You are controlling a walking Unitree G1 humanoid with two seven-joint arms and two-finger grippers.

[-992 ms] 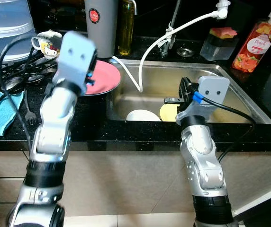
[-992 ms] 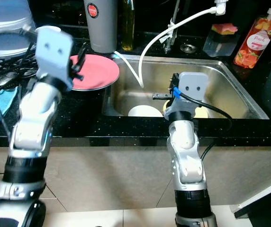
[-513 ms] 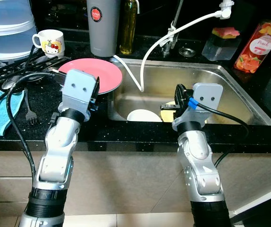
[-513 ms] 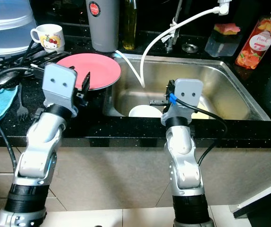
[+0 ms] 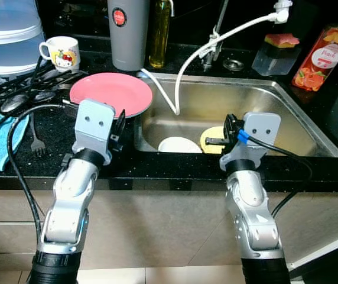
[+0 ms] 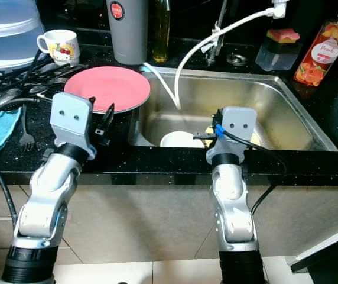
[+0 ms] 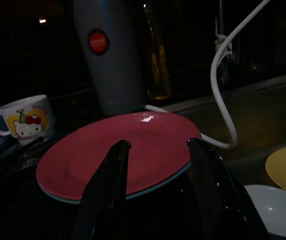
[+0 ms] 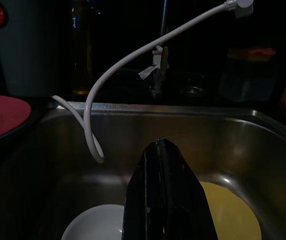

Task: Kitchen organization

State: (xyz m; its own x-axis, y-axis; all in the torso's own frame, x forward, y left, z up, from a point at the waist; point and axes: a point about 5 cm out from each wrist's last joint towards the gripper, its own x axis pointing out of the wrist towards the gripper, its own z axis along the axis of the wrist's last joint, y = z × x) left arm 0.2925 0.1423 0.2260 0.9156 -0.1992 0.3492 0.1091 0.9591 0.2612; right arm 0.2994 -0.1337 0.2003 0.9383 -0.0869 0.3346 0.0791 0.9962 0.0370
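A pink plate lies flat on the black counter just left of the steel sink. My left gripper hovers at the counter's front, just short of the plate's near rim. It is open, and in the left wrist view its fingers frame the plate without touching it. A white dish and a yellow dish sit in the sink basin. My right gripper is shut and empty above the sink's front edge, pointing over those dishes.
A grey flask, an oil bottle and a mug stand behind the plate. Cutlery, a fork and a blue cloth lie to the left. A white hose dangles into the sink. A soap bottle stands at the right.
My left arm has come down and drawn back from the plate to the counter's front; the plate now lies uncovered. The right gripper has barely shifted.
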